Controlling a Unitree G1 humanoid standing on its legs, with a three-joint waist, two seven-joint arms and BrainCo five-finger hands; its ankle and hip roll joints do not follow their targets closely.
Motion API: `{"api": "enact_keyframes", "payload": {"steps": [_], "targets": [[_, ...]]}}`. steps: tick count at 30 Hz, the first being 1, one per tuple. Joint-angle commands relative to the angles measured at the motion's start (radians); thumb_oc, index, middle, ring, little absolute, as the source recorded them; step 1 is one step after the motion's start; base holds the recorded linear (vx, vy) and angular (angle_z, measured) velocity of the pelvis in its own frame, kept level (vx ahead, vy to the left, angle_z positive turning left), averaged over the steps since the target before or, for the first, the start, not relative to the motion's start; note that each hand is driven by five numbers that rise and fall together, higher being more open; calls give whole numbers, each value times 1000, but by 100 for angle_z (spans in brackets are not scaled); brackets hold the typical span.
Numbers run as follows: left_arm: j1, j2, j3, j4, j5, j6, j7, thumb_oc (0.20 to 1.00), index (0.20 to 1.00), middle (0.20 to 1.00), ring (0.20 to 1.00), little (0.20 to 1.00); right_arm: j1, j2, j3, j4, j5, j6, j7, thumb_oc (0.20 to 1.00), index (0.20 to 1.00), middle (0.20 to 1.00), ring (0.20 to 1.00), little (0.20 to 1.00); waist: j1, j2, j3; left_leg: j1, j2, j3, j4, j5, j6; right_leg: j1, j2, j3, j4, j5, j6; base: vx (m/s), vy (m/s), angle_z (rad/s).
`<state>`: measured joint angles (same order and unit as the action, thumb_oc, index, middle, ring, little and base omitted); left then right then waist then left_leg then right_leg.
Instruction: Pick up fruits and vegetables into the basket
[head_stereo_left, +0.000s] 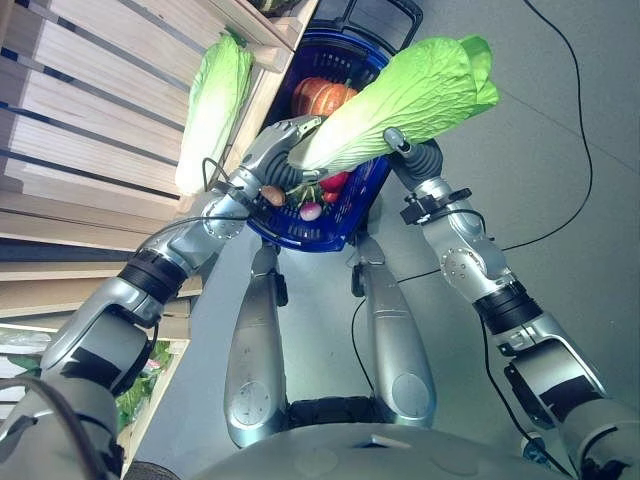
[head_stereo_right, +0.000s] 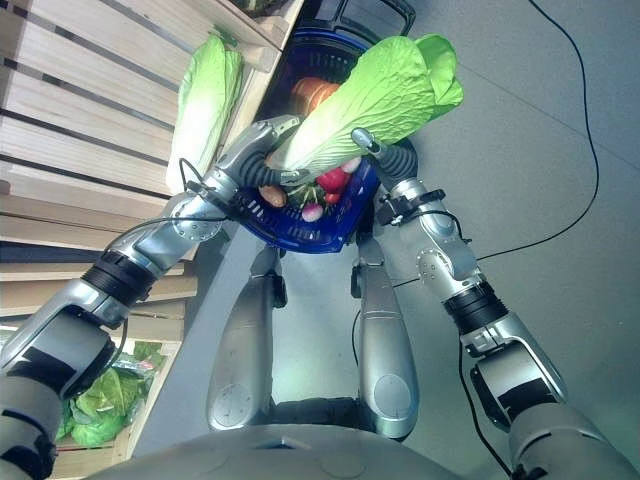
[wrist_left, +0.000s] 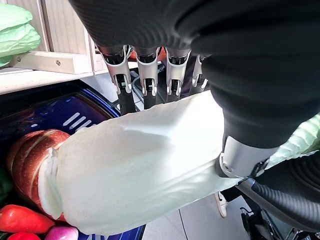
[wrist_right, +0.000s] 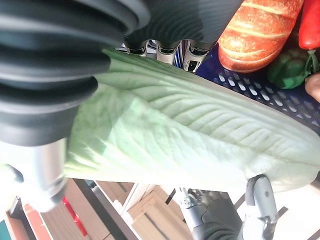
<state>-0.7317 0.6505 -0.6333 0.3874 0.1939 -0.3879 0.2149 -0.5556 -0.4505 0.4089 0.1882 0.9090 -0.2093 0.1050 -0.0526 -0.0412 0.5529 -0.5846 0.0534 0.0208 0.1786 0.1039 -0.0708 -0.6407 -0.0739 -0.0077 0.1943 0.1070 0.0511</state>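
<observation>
A grey floor (head_stereo_left: 560, 150) fills the right half of the eye views, and slatted wooden shelving (head_stereo_left: 90, 110) takes the left, where a second cabbage (head_stereo_left: 213, 105) lies on a shelf at upper left. Between them, top centre, sits the blue basket (head_stereo_left: 330, 232), already holding a pumpkin (head_stereo_left: 322, 95), a red pepper (wrist_left: 25, 219) and a small red radish (head_stereo_left: 310, 211). Both hands carry one long cabbage (head_stereo_left: 400, 100) slantwise just above the basket, likely because it is too long and floppy for one hand. The left hand (head_stereo_left: 272, 150) has its fingers (wrist_left: 145, 80) and thumb curled round the pale stem end, which points down toward the pumpkin. The right hand (head_stereo_left: 405, 150) is at the leafy middle, its fingers (wrist_right: 192, 57) still spread wide. The cabbage seems poised to be lowered stem-first into the basket.
</observation>
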Motion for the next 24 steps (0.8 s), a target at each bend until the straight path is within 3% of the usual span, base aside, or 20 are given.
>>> {"api": "enact_keyframes", "payload": {"steps": [1,14,15,16,17,18,24], "targets": [[-6,9,-21,-110,-11,-32,-11,200,200,200,200,200,-12,-12,10,-162,29,-77,51,200,200,200,200,200,5,3,-33,1,-44,1,8,-57,8,39,36,-59,71,-87,42,0,0,0],[-8,9,-26,-117,-10,-6,-3,200,200,200,200,200,-18,-16,18,-160,37,-86,58,200,200,200,200,200,8,1,-33,-3,-49,-7,5,-56,11,34,39,-56,68,-83,44,0,0,0],[-8,8,-25,-120,-11,3,-3,256,256,256,256,256,-17,-17,17,-161,37,-86,58,200,200,200,200,200,8,1,-33,-4,-49,-9,5,-56,11,34,38,-56,68,-84,44,0,0,0],[-6,7,-25,-121,-15,12,0,460,460,460,460,460,-16,-15,18,-162,36,-87,60,200,200,200,200,200,8,0,-33,-3,-49,-9,5,-57,12,34,38,-57,67,-84,44,0,0,0],[-6,6,-25,-123,-16,19,3,940,940,940,940,940,-15,-15,18,-163,36,-87,60,200,200,200,200,200,9,0,-33,-3,-49,-9,4,-57,12,35,38,-57,67,-84,45,0,0,0],[-1,7,-24,-124,-29,30,18,1000,1000,1000,1000,1000,-15,-17,21,-167,37,-89,56,200,200,200,200,200,9,-1,-33,-3,-50,-11,4,-56,12,34,40,-56,68,-84,45,0,0,0],[56,-44,38,-104,-207,-1,87,1000,1000,1000,1000,1000,-6,-7,24,-159,26,-105,54,200,200,200,200,200,17,-3,-33,-2,-54,-20,1,-56,12,37,40,-58,65,-85,45,0,0,0]]}}
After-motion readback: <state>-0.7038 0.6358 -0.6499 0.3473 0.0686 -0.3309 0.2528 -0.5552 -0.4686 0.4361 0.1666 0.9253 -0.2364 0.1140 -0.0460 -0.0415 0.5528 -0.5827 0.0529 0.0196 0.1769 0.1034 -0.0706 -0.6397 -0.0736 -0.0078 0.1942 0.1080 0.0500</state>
